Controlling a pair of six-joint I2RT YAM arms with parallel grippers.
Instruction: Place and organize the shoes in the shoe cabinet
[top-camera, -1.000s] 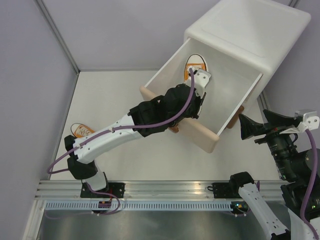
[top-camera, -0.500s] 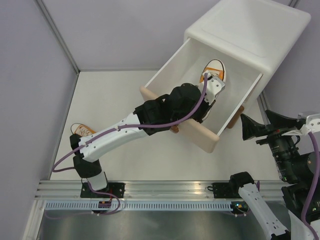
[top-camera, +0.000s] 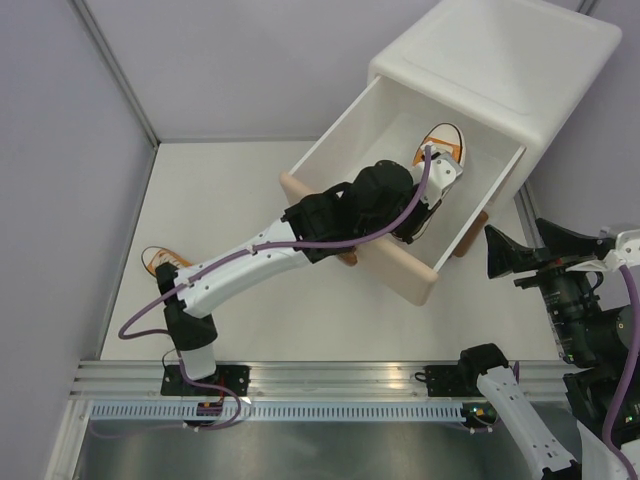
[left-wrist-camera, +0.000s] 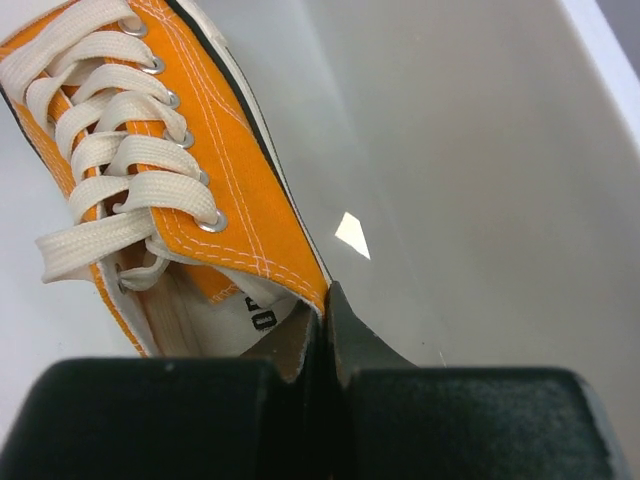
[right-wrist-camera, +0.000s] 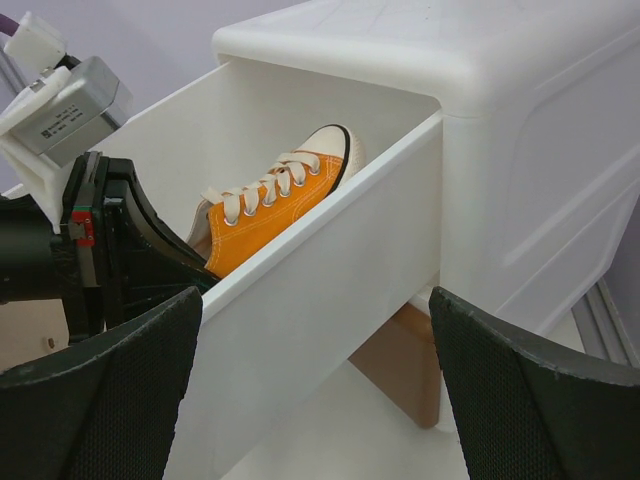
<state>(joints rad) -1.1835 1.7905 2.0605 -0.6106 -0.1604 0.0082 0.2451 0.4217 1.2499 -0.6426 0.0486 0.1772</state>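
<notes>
The white shoe cabinet (top-camera: 500, 60) stands at the back right with its upper drawer (top-camera: 340, 135) pulled out. My left gripper (top-camera: 432, 172) reaches into the drawer and is shut on the heel collar of an orange sneaker (top-camera: 441, 140). That sneaker points toward the drawer's back right corner. In the left wrist view the gripper (left-wrist-camera: 325, 318) pinches the shoe (left-wrist-camera: 170, 150) over the drawer floor. A second orange sneaker (top-camera: 160, 261) lies on the table at the left, partly behind the arm. My right gripper (top-camera: 520, 250) is open and empty to the right of the drawer. The red shoes are out of view.
The drawer's beige front (top-camera: 400, 272) juts toward the arms. The right wrist view shows the held sneaker (right-wrist-camera: 280, 200) behind the drawer's side wall (right-wrist-camera: 330, 290), and the brown lower drawer (right-wrist-camera: 400, 365) beneath. Purple walls enclose the table at left and back.
My left gripper has carried the orange sneaker rightward across the drawer, toward its back right corner. The right arm has barely moved.
</notes>
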